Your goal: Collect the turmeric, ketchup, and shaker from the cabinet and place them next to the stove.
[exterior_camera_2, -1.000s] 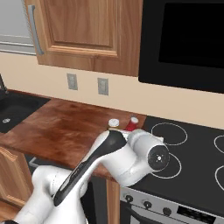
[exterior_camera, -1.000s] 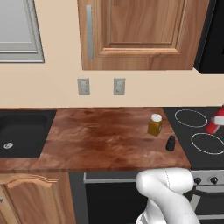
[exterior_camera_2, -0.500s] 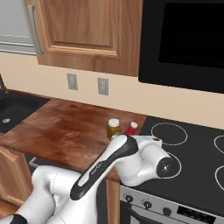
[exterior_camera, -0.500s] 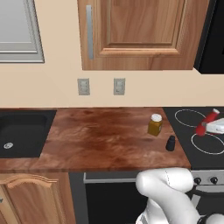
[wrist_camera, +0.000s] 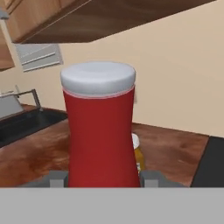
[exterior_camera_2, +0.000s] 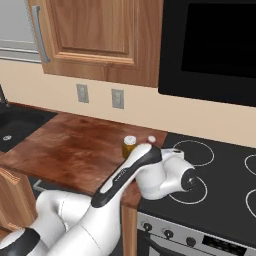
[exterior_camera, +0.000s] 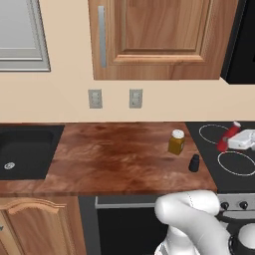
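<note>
Currently: ketchup (exterior_camera: 226, 139) pinched in end effector (exterior_camera: 234, 142), tilted over stove (exterior_camera: 209, 169); tabletop (exterior_camera: 124, 154) beside stove lies toward turmeric (exterior_camera: 176, 142).

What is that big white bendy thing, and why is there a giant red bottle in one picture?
That white thing is a robot arm in a pretend kitchen. Two cameras ride behind it, one on each side. A third sits on its hand, so the ketchup looks huge there: the jaws are shut on it, over the stove. On the brown counter stand the turmeric, a little yellow jar, and the dark shaker. The cabinet above is closed.
</note>
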You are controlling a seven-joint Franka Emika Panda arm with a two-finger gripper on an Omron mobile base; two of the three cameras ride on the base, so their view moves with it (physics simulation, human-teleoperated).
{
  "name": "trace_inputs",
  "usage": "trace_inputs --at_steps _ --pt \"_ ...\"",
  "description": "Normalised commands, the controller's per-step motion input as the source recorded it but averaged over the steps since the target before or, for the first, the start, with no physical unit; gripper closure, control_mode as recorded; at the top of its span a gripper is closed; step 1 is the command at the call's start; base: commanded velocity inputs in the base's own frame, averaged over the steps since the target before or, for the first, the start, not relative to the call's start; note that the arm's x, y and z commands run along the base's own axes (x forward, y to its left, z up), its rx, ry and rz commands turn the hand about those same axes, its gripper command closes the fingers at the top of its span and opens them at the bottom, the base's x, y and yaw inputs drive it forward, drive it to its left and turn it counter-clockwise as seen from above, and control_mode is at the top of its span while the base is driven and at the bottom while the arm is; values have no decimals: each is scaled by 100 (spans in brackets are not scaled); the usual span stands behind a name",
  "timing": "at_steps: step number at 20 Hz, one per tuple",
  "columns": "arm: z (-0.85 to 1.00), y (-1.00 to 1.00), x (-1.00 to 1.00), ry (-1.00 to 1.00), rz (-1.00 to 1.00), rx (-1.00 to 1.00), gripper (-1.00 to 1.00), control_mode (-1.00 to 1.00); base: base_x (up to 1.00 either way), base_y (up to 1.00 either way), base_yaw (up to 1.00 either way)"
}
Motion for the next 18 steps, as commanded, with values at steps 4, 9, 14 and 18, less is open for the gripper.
trace_inputs --at_steps 4,9,14,18 --pt "-23 0 25 0 8 -8 100 -100 0 0 0" --pt "-21 0 12 -1 5 -4 100 -100 0 0 0" --pt "-12 1 20 0 6 -2 100 -100 0 0 0" --pt "0 10 14 0 1 -3 100 -100 0 0 0"
